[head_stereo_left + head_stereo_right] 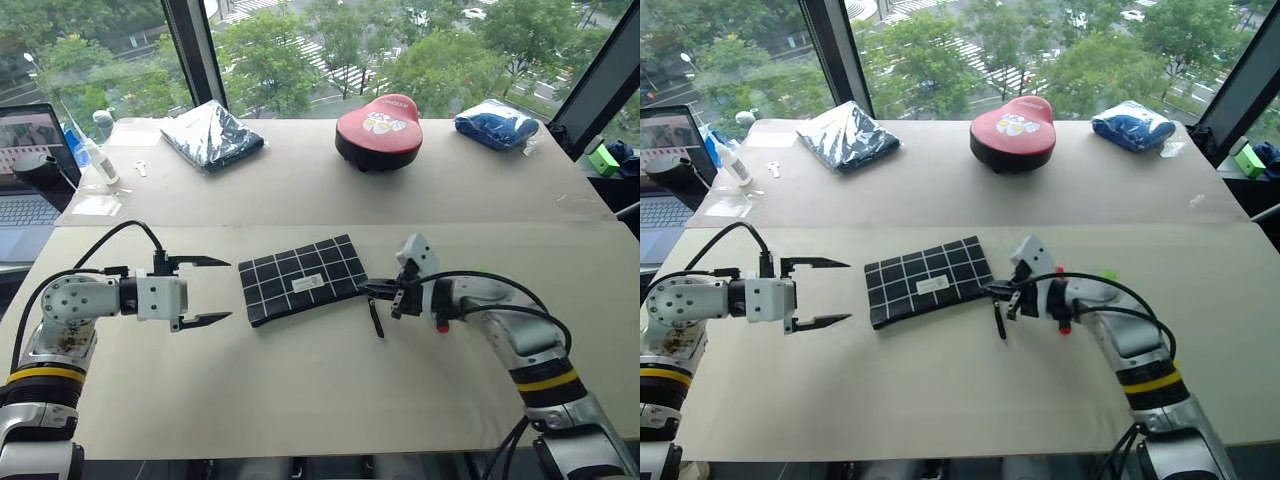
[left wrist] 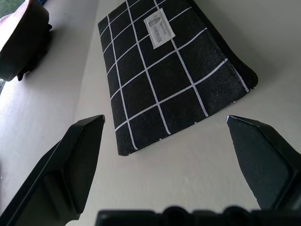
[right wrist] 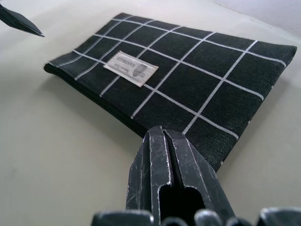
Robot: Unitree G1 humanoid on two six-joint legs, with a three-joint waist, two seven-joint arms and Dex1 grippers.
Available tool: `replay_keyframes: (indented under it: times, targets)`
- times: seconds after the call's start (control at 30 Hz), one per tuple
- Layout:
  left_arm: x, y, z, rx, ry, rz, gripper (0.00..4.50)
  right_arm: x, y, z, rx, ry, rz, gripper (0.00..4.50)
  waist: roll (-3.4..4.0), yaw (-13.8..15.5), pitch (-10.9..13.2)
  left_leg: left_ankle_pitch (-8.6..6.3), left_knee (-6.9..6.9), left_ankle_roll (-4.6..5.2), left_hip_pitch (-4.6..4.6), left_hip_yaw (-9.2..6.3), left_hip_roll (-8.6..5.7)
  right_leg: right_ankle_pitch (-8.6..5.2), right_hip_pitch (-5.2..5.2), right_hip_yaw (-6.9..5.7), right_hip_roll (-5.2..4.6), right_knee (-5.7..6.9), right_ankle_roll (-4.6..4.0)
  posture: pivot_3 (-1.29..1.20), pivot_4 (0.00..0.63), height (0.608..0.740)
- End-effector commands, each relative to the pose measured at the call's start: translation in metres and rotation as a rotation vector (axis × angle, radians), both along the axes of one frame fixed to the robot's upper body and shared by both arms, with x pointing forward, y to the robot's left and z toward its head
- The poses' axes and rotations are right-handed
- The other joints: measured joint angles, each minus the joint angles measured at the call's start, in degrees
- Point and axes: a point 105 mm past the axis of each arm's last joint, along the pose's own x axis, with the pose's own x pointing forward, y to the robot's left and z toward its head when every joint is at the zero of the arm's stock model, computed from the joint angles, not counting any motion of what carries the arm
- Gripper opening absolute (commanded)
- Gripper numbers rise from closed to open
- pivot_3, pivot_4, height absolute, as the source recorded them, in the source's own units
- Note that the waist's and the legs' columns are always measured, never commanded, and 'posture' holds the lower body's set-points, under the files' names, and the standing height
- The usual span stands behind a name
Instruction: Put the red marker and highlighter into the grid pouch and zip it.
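The grid pouch (image 1: 300,278), black with white lines and a small white label, lies flat in the middle of the table. Its black zipper strap (image 1: 376,318) trails off its right end onto the table. My right gripper (image 1: 365,289) is shut, with its tips at that right end, just above the strap; I cannot tell whether it pinches the zipper pull. In the right wrist view the closed fingers (image 3: 164,160) point at the pouch's near corner. My left gripper (image 1: 229,290) hangs open just left of the pouch, apart from it. The red marker and the highlighter lie right of the pouch, mostly hidden by my right arm.
At the back of the table stand a dark blue wrapped bundle (image 1: 212,133), a round red-topped object (image 1: 380,130) and a blue bundle (image 1: 497,123). A laptop (image 1: 25,170) and a small bottle (image 1: 100,150) sit at the far left. The table front is bare.
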Motion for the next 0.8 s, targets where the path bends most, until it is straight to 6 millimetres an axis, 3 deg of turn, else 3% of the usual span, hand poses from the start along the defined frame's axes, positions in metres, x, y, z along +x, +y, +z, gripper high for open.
replay_keyframes:
  times: [0.03,0.17,0.4,0.8]
  targets:
    - [0.000,-0.004,0.007,-0.001,-0.028,-0.028,4.50,0.012,0.003,0.008,-0.034,-0.087,-0.006,0.04,0.00,-0.07,0.00,0.01,0.00,-0.02,0.01,0.01,0.00,0.00,0.00,0.00,0.01,0.01,0.00,0.00,0.150,0.740]
    - [0.001,-0.008,0.004,-0.008,-0.022,-0.039,4.50,0.022,0.002,0.003,-0.082,-0.113,-0.032,0.04,0.00,-0.08,0.00,0.05,-0.01,-0.08,0.01,0.01,0.00,0.00,0.02,-0.01,0.04,0.04,0.00,0.00,0.150,0.740]
    - [0.004,-0.012,-0.001,-0.018,-0.022,-0.050,4.50,0.017,-0.007,-0.019,-0.304,-0.166,0.052,0.04,0.00,-0.13,0.00,0.05,0.00,-0.08,0.07,0.01,0.00,-0.01,0.08,0.00,0.07,0.05,0.01,0.00,0.150,0.740]
    - [-0.004,-0.021,-0.018,-0.010,0.036,-0.099,4.50,0.015,-0.002,-0.022,-0.362,-0.203,0.092,0.04,-0.04,-0.11,-0.03,0.04,0.00,-0.06,0.24,0.01,0.00,-0.02,0.23,0.00,0.08,0.04,0.03,0.00,0.150,0.740]
